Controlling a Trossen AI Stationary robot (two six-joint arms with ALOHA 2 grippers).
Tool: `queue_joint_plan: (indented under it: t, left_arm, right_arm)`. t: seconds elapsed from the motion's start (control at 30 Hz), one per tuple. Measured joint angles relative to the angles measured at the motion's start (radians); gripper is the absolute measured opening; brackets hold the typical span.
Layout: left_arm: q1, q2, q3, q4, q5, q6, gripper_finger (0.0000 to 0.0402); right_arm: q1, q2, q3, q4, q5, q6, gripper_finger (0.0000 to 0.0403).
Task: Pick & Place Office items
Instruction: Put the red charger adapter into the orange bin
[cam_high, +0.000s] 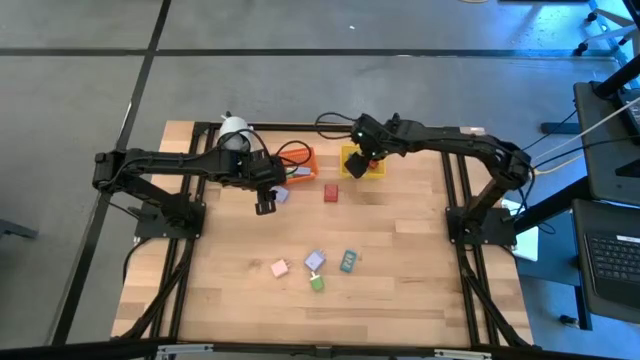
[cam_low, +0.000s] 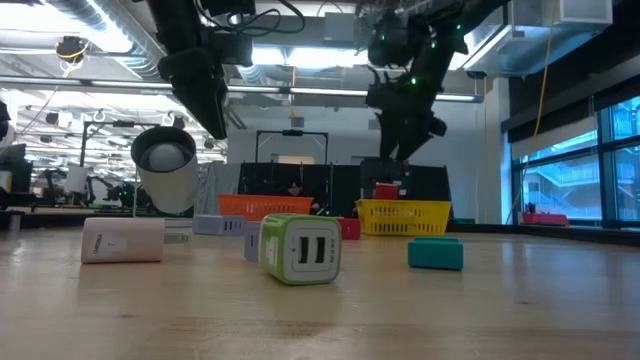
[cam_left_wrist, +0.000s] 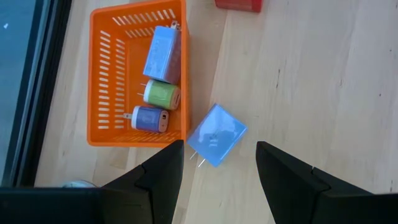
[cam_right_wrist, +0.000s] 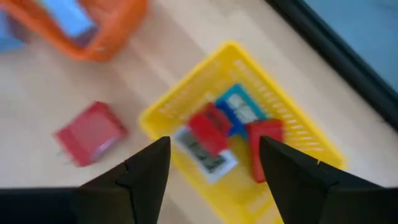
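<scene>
Green charger (cam_low: 299, 248) lies nearest on wooden table (cam_low: 500, 310), workshop room behind

No text, label, brand or number is readable on anything here.

Bright ceiling strip lights (cam_low: 300, 55) glare; right wrist view blurred.

Wood-plank surface (cam_high: 400, 300) carries an orange mesh bin (cam_high: 300, 162) and a yellow mesh bin (cam_high: 366, 165) near the far edge, w/ a white cylinder (cam_high: 234, 130) at the far left. Loose on the planks: blue charger (cam_high: 280, 195) just beside the orange bin, red block (cam_high: 331, 192) btwn the bins. Nearer the front sit pink (cam_high: 279, 268), lilac (cam_high: 315, 261), green (cam_high: 317, 284) and teal (cam_high: 348, 261) blocks, clustered but apart.
</scene>
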Motion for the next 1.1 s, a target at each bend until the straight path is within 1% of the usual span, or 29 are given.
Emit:
queue_joint_plan:
  t: [0.23, 0.43, 0.53, 0.6, 0.67, 0.7, 0.77, 0.83, 0.87, 0.93, 1.0, 1.1]
  left_arm:
    - [0.000, 0.000, 0.000, 0.000, 0.000, 0.021, 0.0196]
    - [0.000, 0.000, 0.000, 0.000, 0.000, 0.027, 0.0196]
    - [0.000, 0.000, 0.000, 0.007, -0.001, 0.033, 0.0196]
    - [-0.010, 0.000, 0.000, 0.054, -0.006, 0.056, 0.0196]
    - [-0.029, 0.000, 0.000, 0.160, -0.002, 0.081, 0.0196]
    - [-0.042, 0.000, 0.000, 0.220, 0.026, 0.097, 0.0196]
    - [-0.068, -0.010, 0.000, 0.325, 0.112, 0.124, 0.0196]
    - [-0.094, -0.026, 0.001, 0.424, 0.155, 0.127, 0.0196]
    - [-0.107, -0.039, 0.001, 0.456, 0.154, 0.124, 0.0196]
    - [-0.126, -0.074, 0.001, 0.515, 0.127, 0.117, 0.0196]
    - [-0.142, -0.122, 0.001, 0.541, 0.086, 0.105, 0.0196]
    - [-0.165, -0.206, 0.001, 0.529, 0.038, 0.081, 0.0196]
  right_arm:
    - [0.097, -0.038, 0.000, 0.054, -0.006, 0.132, 0.0241]
    - [0.169, -0.043, 0.000, 0.055, -0.007, 0.222, 0.0241]
    - [0.218, -0.043, 0.000, 0.105, -0.001, 0.245, 0.0241]
    - [0.257, -0.050, 0.000, 0.160, 0.021, 0.230, 0.0241]
    - [0.297, -0.066, 0.000, 0.226, 0.078, 0.185, 0.0241]
    - [0.316, -0.077, 0.000, 0.254, 0.120, 0.153, 0.0241]
    - [0.362, -0.104, 0.000, 0.281, 0.238, 0.089, 0.0241]
    - [0.406, -0.137, 0.000, 0.305, 0.352, 0.033, 0.0241]
    - [0.429, -0.153, 0.000, 0.319, 0.403, 0.010, 0.0241]
    - [0.468, -0.185, 0.000, 0.346, 0.469, -0.017, 0.0241]
    - [0.494, -0.212, 0.000, 0.357, 0.503, -0.022, 0.0241]
    - [0.506, -0.232, 0.000, 0.356, 0.529, -0.018, 0.0241]
